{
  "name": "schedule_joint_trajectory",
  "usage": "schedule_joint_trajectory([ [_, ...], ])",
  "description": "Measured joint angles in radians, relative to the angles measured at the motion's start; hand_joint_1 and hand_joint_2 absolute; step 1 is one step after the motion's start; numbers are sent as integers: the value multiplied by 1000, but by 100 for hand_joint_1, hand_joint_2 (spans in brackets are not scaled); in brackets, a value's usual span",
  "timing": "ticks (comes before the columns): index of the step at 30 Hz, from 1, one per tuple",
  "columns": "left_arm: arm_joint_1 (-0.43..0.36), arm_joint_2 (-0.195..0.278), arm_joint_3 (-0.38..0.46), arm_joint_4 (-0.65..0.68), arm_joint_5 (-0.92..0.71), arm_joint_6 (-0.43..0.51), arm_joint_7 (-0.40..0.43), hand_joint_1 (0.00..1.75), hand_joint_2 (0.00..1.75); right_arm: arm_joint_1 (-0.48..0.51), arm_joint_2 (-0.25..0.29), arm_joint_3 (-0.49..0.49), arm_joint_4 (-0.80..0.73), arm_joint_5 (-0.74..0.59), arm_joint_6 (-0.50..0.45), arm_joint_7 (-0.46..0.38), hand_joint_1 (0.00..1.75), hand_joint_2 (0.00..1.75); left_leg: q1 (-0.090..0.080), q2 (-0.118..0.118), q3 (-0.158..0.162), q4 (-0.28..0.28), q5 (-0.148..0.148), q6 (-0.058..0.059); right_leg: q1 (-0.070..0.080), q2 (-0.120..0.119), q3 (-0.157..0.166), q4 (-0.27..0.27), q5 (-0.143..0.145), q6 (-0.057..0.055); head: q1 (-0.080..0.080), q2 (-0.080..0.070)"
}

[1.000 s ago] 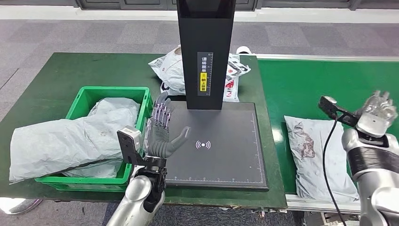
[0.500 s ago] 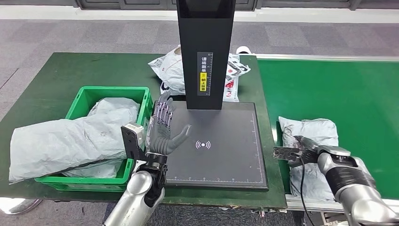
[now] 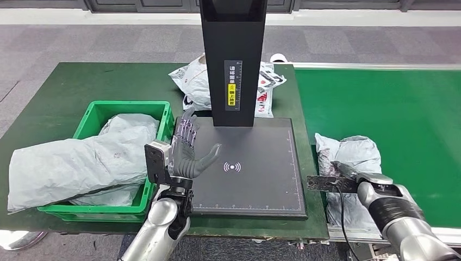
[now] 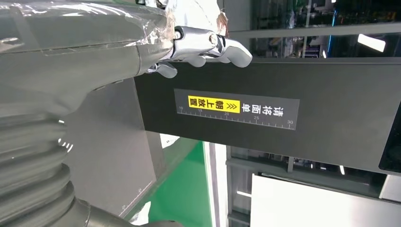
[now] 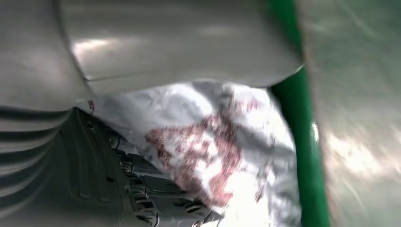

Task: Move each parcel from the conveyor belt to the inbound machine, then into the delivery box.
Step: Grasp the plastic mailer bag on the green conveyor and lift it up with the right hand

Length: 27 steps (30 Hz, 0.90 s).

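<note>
A crumpled grey parcel with reddish marks lies at the left edge of the green conveyor belt. My right hand is on its near part and grips the bunched plastic. In the right wrist view the parcel lies against the dark fingers. My left hand stands open and upright over the left edge of the inbound machine's black plate, holding nothing. The left wrist view shows its fingers before the machine's black column.
The machine's column rises at the back of the plate. A green delivery box at the left holds large grey parcels that hang over its rim. White printed parcels lie behind the column on the green table.
My right arm dropped from a raised pose onto the belt parcel. The parcel has since bunched up and shifted left toward the machine. My left hand has barely moved.
</note>
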Motion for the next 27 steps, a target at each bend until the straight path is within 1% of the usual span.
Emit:
schedule_joint_trajectory([
  [3, 0, 0, 0, 3, -3, 4, 2, 0, 175, 13, -23, 19, -31, -39, -12, 27, 175, 175, 2, -2, 0, 0, 0, 0, 1, -2, 2, 0, -1, -1, 0, 0],
  [8, -1, 0, 0, 14, -3, 11, 2, 0, 175, 41, -44, 34, -74, -74, -44, 58, 175, 175, 3, -3, 1, 0, 0, 0, 1, -3, 3, 0, -1, -1, 0, 0],
  [13, -1, 0, 0, 20, -3, 16, 2, 0, 175, 64, -63, 41, -115, -97, -50, 69, 175, 175, 3, -4, 0, 0, 0, 0, 1, -3, 3, 0, -1, -1, 0, 0],
  [21, -2, 0, 0, 22, -4, 21, 2, 0, 175, 86, -74, 48, -144, -110, -53, 72, 175, 175, 3, -5, 0, 0, 0, 0, 1, -5, 3, 0, -1, -1, 0, 0],
  [27, 0, 2, 0, 22, -13, 30, 2, 0, 175, 101, -81, 48, -168, -174, -84, 88, 175, 175, 3, -5, -1, 0, 0, 0, 1, -5, 3, 0, -1, -1, 0, 0],
])
